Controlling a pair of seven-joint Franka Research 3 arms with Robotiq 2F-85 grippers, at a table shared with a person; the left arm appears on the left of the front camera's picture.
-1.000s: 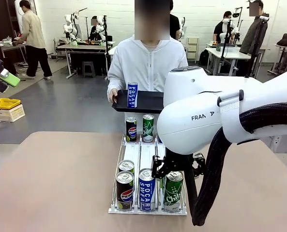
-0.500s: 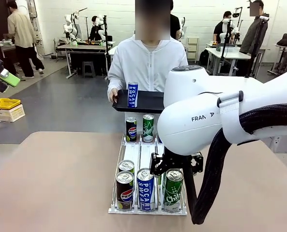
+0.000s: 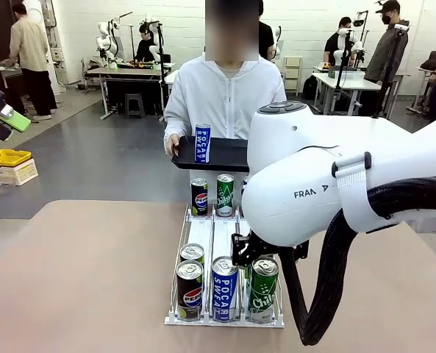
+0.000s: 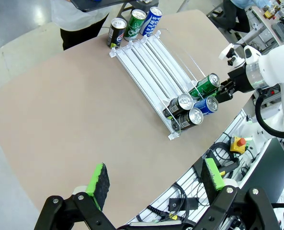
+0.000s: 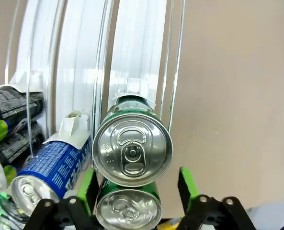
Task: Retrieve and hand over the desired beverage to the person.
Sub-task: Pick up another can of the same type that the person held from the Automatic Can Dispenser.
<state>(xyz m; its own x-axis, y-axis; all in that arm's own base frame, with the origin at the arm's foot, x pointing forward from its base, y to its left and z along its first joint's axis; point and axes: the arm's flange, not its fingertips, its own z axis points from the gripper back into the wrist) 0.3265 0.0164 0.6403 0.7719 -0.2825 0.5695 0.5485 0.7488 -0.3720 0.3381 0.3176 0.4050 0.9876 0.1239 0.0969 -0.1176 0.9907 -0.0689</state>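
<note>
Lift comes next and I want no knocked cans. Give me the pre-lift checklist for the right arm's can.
1. Grip: right gripper shut on the front green can, with a pad on either side: ok.
2. Lane behind: second green can sits directly behind it; whether they touch: cannot tell.
3. Neighbour: front Pocari can stands close beside one pad; clearance: cannot tell, so a straight-up lift looks safest.
4. Receiver: the person holds the tray out beyond the rack, with bare room beside the tray's Pocari can: ok.
5. Other arm: left gripper open, well away from the rack: ok.
</note>
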